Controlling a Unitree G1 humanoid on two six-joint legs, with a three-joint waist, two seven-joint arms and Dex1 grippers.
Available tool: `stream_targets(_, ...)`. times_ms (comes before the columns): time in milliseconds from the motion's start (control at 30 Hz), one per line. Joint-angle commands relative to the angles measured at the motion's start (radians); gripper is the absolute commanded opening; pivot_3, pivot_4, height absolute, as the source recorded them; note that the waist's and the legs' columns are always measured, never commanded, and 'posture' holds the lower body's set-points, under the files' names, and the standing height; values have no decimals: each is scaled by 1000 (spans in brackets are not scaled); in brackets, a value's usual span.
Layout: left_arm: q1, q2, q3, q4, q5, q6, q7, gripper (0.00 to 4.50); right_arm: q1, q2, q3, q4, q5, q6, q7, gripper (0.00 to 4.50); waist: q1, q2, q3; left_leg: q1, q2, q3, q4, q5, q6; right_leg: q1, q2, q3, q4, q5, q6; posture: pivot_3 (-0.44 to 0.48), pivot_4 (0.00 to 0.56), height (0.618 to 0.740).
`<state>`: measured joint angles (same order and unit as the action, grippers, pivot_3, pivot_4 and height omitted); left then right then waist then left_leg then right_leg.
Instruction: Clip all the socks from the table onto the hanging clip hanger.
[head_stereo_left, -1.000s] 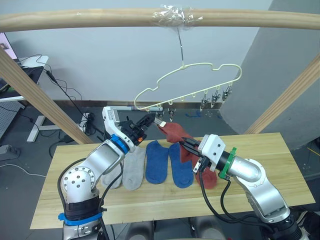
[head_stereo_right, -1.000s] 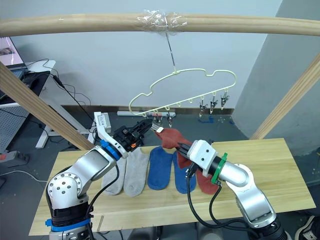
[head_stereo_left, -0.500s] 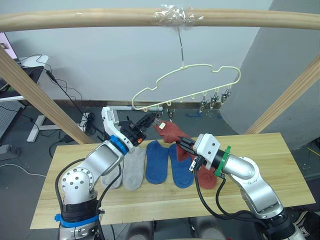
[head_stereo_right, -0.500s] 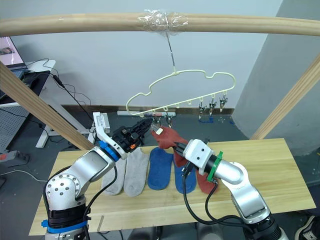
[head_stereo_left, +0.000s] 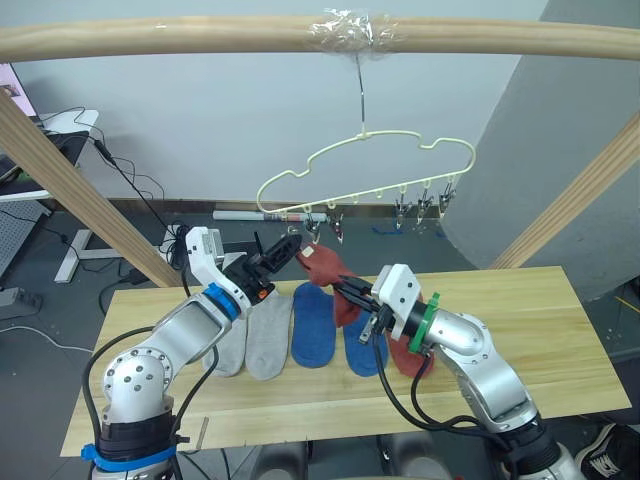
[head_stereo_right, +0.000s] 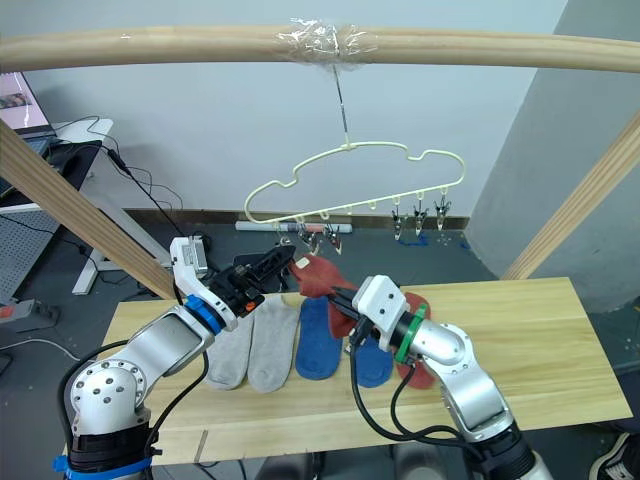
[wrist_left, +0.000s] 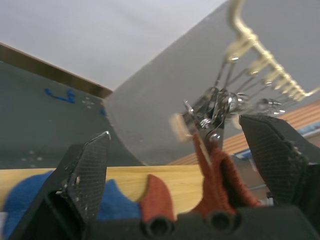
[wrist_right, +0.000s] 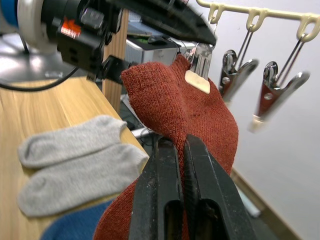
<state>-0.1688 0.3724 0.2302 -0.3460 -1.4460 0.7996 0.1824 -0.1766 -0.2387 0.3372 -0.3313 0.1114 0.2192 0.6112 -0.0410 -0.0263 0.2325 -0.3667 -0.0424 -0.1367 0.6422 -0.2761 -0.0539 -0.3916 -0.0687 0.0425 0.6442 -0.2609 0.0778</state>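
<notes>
The right claw (head_stereo_left: 349, 291) is pinched tight on a rust red sock (head_stereo_left: 330, 272), lifting its cuff to a grey clip (wrist_right: 200, 59) at the 9 o'clock end of the clip hanger (head_stereo_left: 365, 165); that clip seems to bite the cuff already. The left claw (head_stereo_left: 288, 247) stands spread wide with nothing in it, one finger either side of that clip. On the tabletop (head_stereo_left: 520, 300) lie two grey socks (head_stereo_left: 250, 335), two blue socks (head_stereo_left: 335, 330) and, at 3 o'clock, the second rust red sock (head_stereo_left: 412, 362).

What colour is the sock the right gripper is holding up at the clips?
Rust red sock, clearest in the right wrist view.
</notes>
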Motion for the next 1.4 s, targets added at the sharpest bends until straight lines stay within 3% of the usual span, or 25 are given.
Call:
stream_targets(33,-2,7,1,-27,34,-13,-30,4500,-16,55,-13,-27,130,105,17,237,1,0,0,0,0,0,0,0,0,0,0,0,0,0,0,-47,187,740)
stream_targets(100,-3,8,-5,-31,62,-12,-44,4500,-23,75,-27,-31,182,167,17,633,2,0,0,0,0,0,0,0,0,0,0,0,0,0,0,-47,187,740)
stream_targets(467,19,29,-82,-70,304,-23,-182,4500,40,-26,-66,-9,165,198,6,4477,6,0,0,-7,-1,1,0,0,0,-8,0,0,1,0,0,-59,193,740)
stream_targets(533,31,32,-113,-98,360,-34,-216,4500,56,-51,-80,-21,143,181,-15,4477,6,0,0,-14,-1,1,2,0,-1,-16,0,1,2,1,-1,-64,192,740)
stream_targets(767,21,48,-251,-161,648,-148,-320,4500,86,-134,-186,-113,118,173,-59,4477,7,0,0,-16,-1,2,2,1,-1,-17,0,1,2,1,-2,-76,200,740)
stream_targets(967,-6,-11,-327,-126,881,-305,-337,4500,98,-183,-261,-173,139,194,-59,4477,7,0,0,-16,-1,2,2,1,-1,-17,0,0,3,2,-2,-84,204,740)
stream_targets(1167,-30,-83,-392,-98,1051,-396,-332,3083,67,-178,-311,-222,212,235,-65,4500,5,0,0,-16,-1,2,3,1,0,-17,0,0,3,2,-2,-98,208,740)
stream_targets(1300,-20,-124,-384,-68,1124,-457,-320,3083,41,-175,-315,-249,238,264,-75,4500,1,0,0,-16,-1,2,3,-1,2,-17,0,0,3,2,-2,-104,210,740)
stream_targets(1400,-15,-139,-377,-47,1165,-490,-326,2539,31,-176,-313,-260,255,278,-75,4500,1,0,0,-16,-1,2,3,-1,2,-17,0,0,3,2,-2,-106,212,740)
